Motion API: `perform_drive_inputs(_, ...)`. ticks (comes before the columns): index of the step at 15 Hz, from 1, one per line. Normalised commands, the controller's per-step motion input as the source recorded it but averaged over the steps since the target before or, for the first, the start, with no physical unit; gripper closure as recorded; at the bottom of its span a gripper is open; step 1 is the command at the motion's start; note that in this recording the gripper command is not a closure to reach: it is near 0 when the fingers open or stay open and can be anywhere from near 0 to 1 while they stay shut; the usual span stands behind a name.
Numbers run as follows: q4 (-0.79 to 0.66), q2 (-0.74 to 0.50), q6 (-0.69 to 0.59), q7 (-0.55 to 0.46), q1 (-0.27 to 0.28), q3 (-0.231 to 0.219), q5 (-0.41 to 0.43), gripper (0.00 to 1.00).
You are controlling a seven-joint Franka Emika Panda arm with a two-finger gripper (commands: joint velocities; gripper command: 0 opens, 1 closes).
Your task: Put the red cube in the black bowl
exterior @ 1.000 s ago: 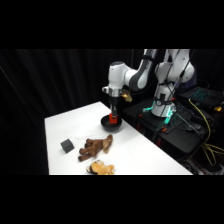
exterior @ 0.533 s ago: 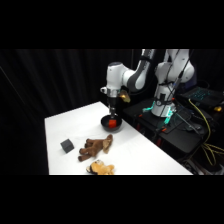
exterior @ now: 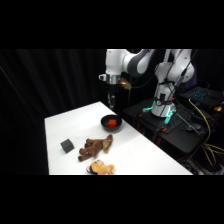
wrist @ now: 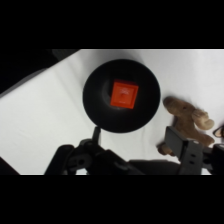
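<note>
One red cube (wrist: pixel 124 95) lies inside the black bowl (wrist: pixel 100 107).

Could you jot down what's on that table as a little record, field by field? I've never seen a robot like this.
cube: red, lying inside the bowl
bowl: black, on the white table, far side
pincer: raised above the bowl, holding nothing, apart from the cube
grey cube: near the table's left edge
brown plush toy: lying between grey cube and bowl
second toy: tan, at the table's near edge
task state: cube is in the bowl
</note>
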Motion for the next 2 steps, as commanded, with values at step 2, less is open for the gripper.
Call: perform_drive_inputs(2,0.08,-0.48,-0.37,-0.10,-0.096,0.086,0.123,0.00)
